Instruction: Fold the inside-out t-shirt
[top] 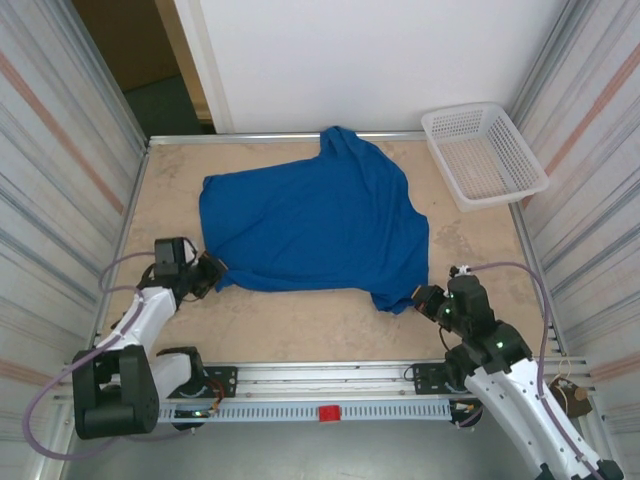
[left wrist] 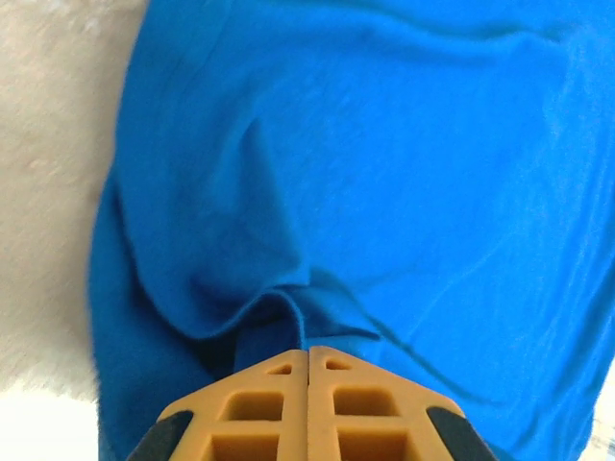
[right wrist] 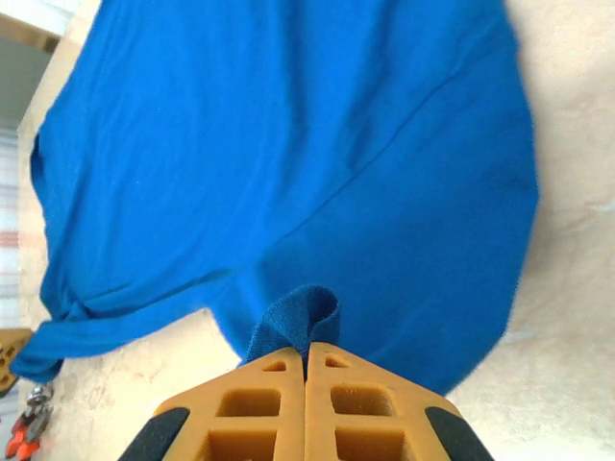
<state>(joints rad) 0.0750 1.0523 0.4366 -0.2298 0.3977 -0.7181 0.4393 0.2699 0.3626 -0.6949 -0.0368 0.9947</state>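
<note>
Inside-out t-shirt point(top: 310, 225) is spread flat mid-desk point(top: 300, 325). Left arm point(top: 150, 305) is bent low at the near-left hem corner; left fingers point(left wrist: 255, 408) are clamped on a cloth fold. Right arm point(top: 500, 360) is angled toward the near-right corner; right fingers point(right wrist: 255, 408) are pinched tight on the near sleeve.

Clearance around the t-shirt point(top: 310, 220): bare table point(top: 300, 325) lay open along its near edge, up to the rail point(top: 330, 380); narrower strips lay open to its left and right; the basket point(top: 483, 155) stood to its far right, apart from it; corrugated walls point(top: 60, 150) closed both sides; the left gripper point(top: 212, 270) and right gripper point(top: 425, 298), clamped on cloth, occupied its two near corners.
</note>
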